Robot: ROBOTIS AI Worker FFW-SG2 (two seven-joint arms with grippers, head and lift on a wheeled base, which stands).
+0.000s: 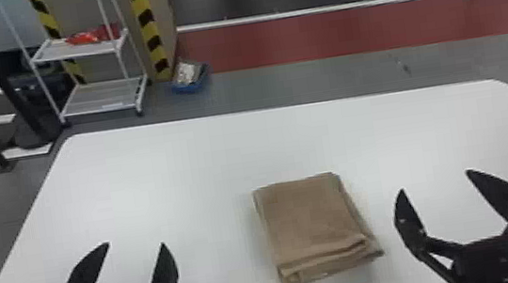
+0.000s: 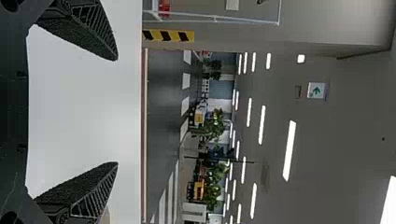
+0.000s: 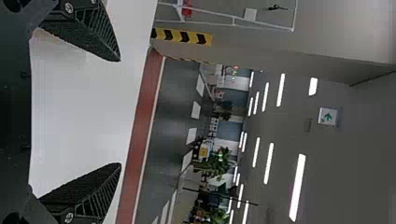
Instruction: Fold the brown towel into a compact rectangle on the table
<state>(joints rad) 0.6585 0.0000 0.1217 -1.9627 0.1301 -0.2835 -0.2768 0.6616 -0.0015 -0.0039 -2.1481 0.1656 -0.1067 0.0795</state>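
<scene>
Between left claw (image 1: 135, 244) and right claw (image 1: 435, 180) lies the brown towel (image 1: 308, 216).

Black left claw (image 1: 135, 244) and black right claw (image 1: 434, 180) with tapered, ribbed fingers (image 3: 91, 28) and round silver screws (image 3: 69, 7)

In your right wrist view: your right gripper (image 1: 435, 180), fingers (image 3: 100, 35) spread wide, tips well apart, ribbed sides, round screw heads near their bases. White table (image 3: 84, 107) seen between them and past the tips. Beyond its edge you get a red floor strip (image 3: 148, 93) with a pale line along it, then dark floor (image 3: 173, 98) with white marks (image 3: 195, 110). Farther off, you have a black-and-yellow striped band (image 3: 182, 36), a white rack (image 3: 233, 21) with something red (image 3: 187, 8) on it, and green plants (image 3: 219, 165). Ceiling lights (image 3: 297, 186) in rows, plus a green arrow sign (image 3: 328, 116).
</scene>
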